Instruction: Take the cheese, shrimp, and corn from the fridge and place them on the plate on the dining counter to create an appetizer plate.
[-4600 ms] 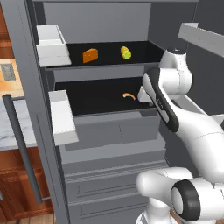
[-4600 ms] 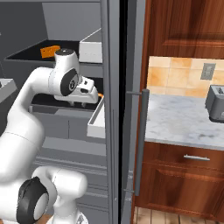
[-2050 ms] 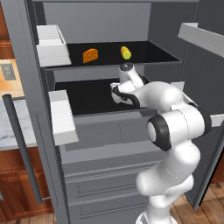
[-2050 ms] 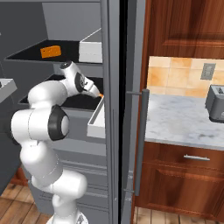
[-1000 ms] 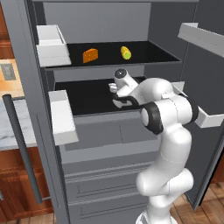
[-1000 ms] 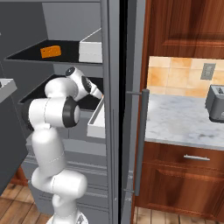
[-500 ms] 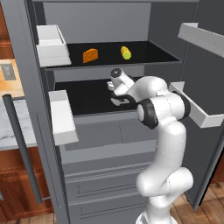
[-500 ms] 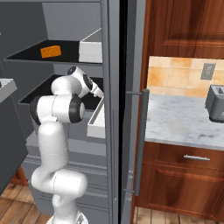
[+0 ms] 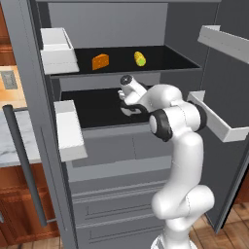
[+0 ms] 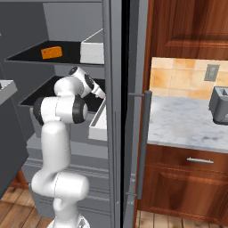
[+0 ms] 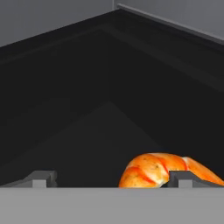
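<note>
The fridge (image 9: pixel 112 29) stands open. On its upper black shelf lie the orange cheese (image 9: pixel 100 62) wedge and, to its right, the yellow corn (image 9: pixel 140 59); the cheese (image 10: pixel 51 52) also shows from the right side. My arm reaches into the middle shelf, with the gripper (image 9: pixel 128 108) low over it. In the hand view the gripper (image 11: pixel 113 179) is open, and the orange shrimp (image 11: pixel 159 168) lies on the black shelf between the fingers, close against the right fingertip (image 11: pixel 183 177). The plate and the dining counter are out of view.
White door bins (image 9: pixel 69 130) (image 9: pixel 221 121) jut out on both sides of the arm, and another bin (image 9: pixel 58 48) sits higher on the left door. Its long dark handle (image 9: pixel 24 165) hangs lower left. Grey drawers (image 9: pixel 116 194) lie below. A marble wall counter (image 10: pixel 187 124) holds a toaster (image 10: pixel 219 104).
The hand has crept a little further left and deeper over the middle shelf, towards the shrimp. The gripper has stayed open.
</note>
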### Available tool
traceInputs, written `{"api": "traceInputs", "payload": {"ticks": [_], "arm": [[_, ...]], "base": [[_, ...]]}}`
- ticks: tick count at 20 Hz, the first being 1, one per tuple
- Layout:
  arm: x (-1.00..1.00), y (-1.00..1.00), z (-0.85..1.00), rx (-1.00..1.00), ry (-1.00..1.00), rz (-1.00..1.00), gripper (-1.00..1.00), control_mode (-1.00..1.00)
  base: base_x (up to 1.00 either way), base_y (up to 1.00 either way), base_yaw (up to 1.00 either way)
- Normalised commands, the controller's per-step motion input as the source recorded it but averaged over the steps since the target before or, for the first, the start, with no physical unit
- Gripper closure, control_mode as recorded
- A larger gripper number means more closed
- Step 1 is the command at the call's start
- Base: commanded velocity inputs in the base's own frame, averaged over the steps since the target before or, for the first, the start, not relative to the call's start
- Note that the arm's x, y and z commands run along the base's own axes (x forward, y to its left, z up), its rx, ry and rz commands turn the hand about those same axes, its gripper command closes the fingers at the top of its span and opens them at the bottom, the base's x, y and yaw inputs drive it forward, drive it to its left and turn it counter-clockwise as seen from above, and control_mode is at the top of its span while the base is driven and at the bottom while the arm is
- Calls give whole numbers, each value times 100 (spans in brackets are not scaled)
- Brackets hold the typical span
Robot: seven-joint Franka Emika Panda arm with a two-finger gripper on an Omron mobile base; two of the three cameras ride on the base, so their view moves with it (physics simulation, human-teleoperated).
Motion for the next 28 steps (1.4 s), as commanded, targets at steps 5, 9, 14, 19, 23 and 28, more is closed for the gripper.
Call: {"api": "traceInputs", "payload": {"ticks": [5,9,14,19,23,28], "arm": [[0,0,-43,0,0,-3,100,-100],[0,0,-42,0,0,-3,100,-100],[-6,2,-35,0,-3,-1,100,-100],[-37,10,-16,0,-13,0,100,-100],[-51,14,-2,0,-11,0,100,-100],[-64,1,19,10,3,0,100,-100]], "base": [[0,0,0],[0,0,0],[0,0,0],[0,0,0],[0,0,0],[0,0,0]]}}
